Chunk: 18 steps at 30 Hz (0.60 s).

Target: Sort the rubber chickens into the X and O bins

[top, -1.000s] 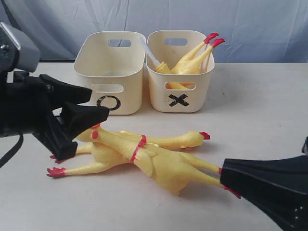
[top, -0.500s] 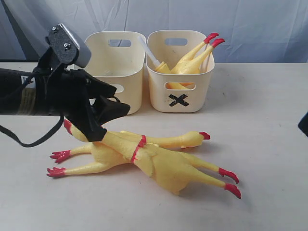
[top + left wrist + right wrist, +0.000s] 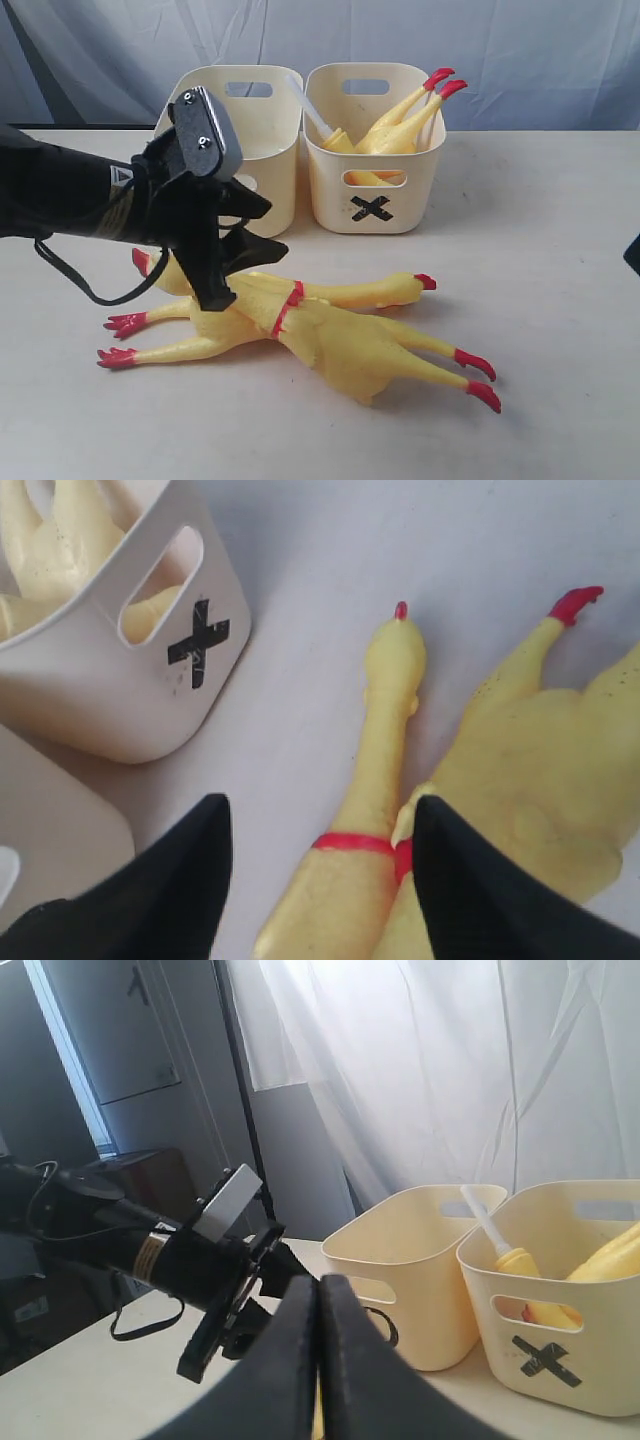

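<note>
Two long yellow rubber chickens lie crossed on the table. One [image 3: 345, 293] points its head right. The other [image 3: 365, 350] has its red feet at the right. More chickens [image 3: 405, 118] stand feet-up in the X bin [image 3: 372, 210]. The O bin [image 3: 228, 150] stands left of it. My left gripper [image 3: 275, 230] hangs open just above the crossed chickens. In the left wrist view the left gripper [image 3: 320, 818] straddles the red-ringed neck [image 3: 385, 730], beside the other chicken's body [image 3: 540, 780]. My right gripper [image 3: 318, 1285] is shut on nothing, raised off to the right.
A white stick with a yellow end [image 3: 310, 105] leans in the X bin. Both bins stand side by side at the table's far edge, before a pale curtain [image 3: 500, 40]. The left arm's black cable [image 3: 80, 280] loops over the table.
The left arm has swung right and come over the crossed chickens, its gripper open. The right gripper, near the red feet a second ago, has drawn back out of the exterior view.
</note>
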Each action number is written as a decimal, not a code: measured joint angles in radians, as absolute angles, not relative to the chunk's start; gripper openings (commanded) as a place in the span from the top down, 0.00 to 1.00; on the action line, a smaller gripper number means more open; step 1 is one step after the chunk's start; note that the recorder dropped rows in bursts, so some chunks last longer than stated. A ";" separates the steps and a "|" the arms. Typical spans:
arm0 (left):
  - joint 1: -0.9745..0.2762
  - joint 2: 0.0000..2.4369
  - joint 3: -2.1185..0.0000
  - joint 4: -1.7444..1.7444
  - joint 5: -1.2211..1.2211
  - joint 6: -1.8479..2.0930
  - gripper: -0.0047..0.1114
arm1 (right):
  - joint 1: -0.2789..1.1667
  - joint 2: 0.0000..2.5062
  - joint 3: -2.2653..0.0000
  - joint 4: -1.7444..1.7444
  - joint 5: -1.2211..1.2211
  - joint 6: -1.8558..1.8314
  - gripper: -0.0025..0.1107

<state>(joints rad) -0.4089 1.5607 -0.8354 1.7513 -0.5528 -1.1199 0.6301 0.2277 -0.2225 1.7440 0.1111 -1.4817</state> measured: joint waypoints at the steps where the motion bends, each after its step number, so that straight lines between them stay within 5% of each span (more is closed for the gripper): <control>1: -0.409 1.564 -0.835 1.751 -0.548 -1.120 0.51 | 0.630 0.228 -0.223 1.744 0.107 -1.482 0.99; 10: -0.438 1.569 -0.835 1.751 -0.453 -0.972 0.51 | 0.630 0.228 -0.223 1.744 0.103 -1.479 0.99; 18: -0.596 1.555 -0.739 1.751 -0.206 -0.774 0.51 | 0.630 0.228 -0.223 1.744 0.101 -1.479 0.99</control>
